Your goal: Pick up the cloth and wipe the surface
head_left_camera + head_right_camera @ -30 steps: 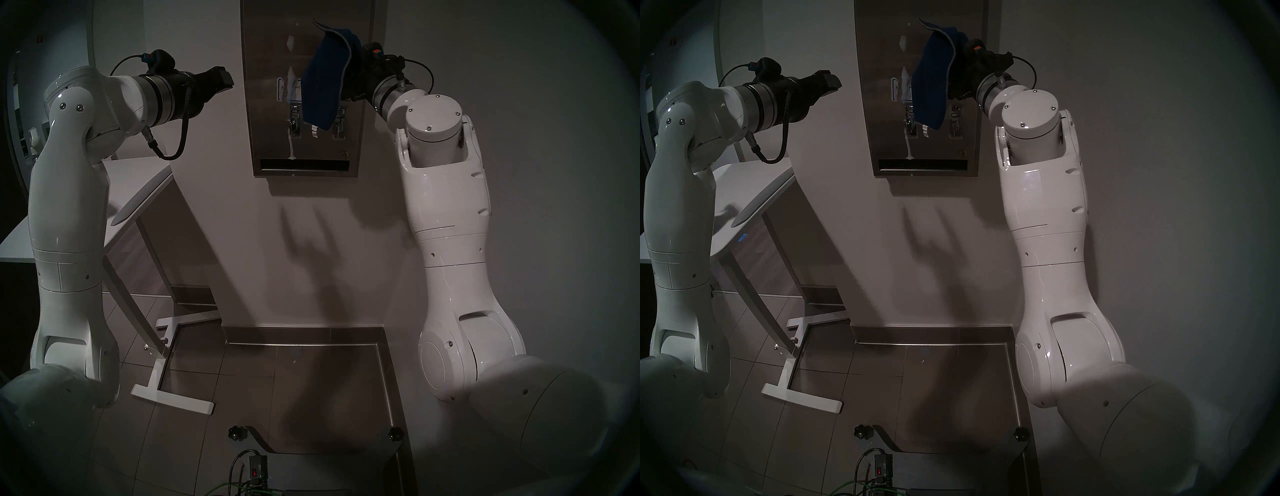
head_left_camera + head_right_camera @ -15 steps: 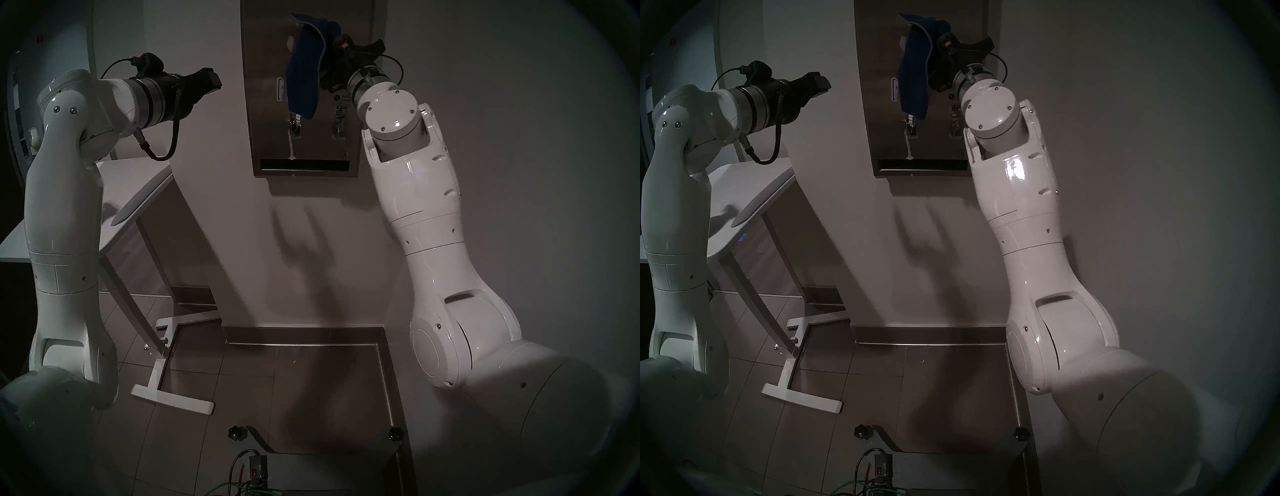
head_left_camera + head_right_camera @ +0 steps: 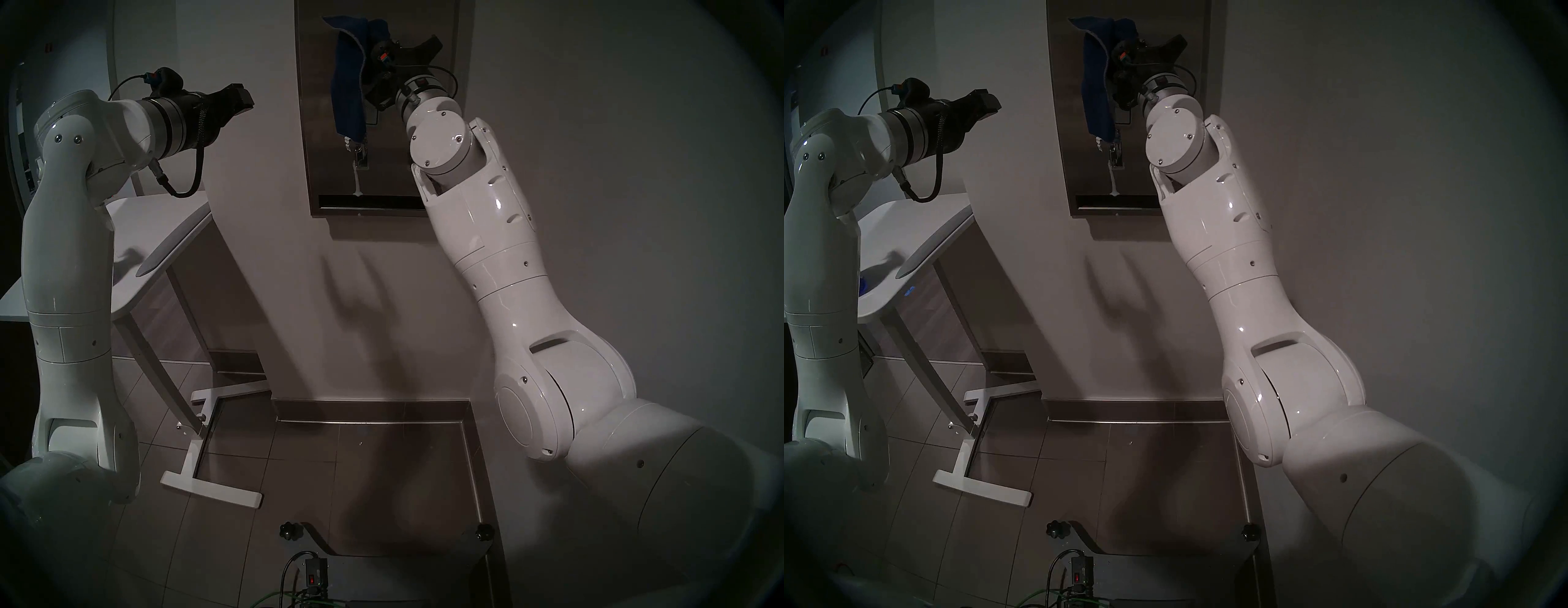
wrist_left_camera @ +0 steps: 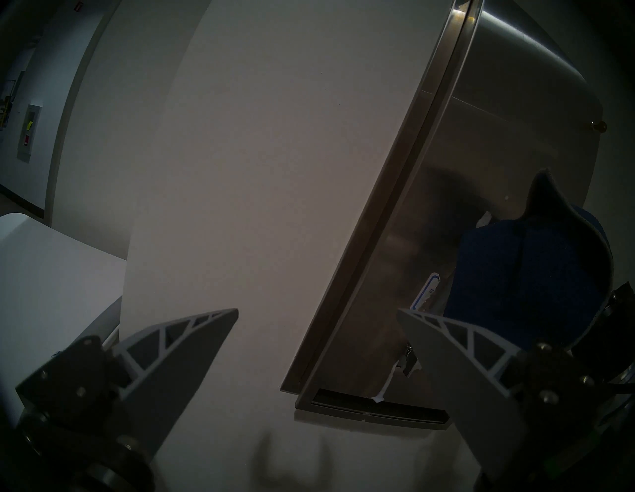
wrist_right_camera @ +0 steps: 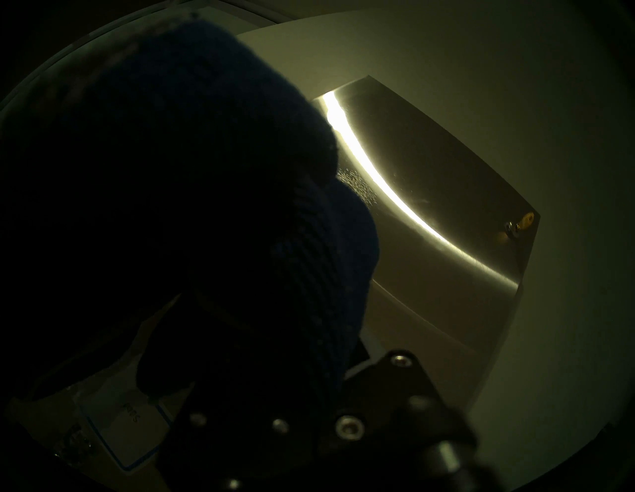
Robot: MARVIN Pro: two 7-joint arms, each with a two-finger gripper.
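The cloth (image 3: 350, 85) (image 3: 1098, 89) is dark navy with a pale stitched edge. It hangs against the upper left of the surface (image 3: 322, 170) (image 3: 1081, 170), a tall brushed-steel dispenser panel on the wall. My right gripper (image 3: 371, 51) (image 3: 1119, 46) is shut on the cloth's top; its fingers are hidden in the fabric (image 5: 206, 206). A white streak (image 3: 357, 182) runs from one lever (image 3: 360, 155) down to the dark slot (image 3: 369, 201). My left gripper (image 3: 244, 99) (image 4: 318, 311) stands open and empty before the bare wall, left of the panel (image 4: 498, 120).
A white table (image 3: 169, 220) stands at the left beside my left arm, its foot (image 3: 212, 492) on the tiled floor. The blue-bordered label (image 4: 426, 288) peeks out beside the cloth. My right forearm (image 3: 479, 220) covers the panel's lower right corner.
My right arm has swung left across the panel, carrying the cloth from its right half to its upper left. My left arm has drawn back a little to the left.
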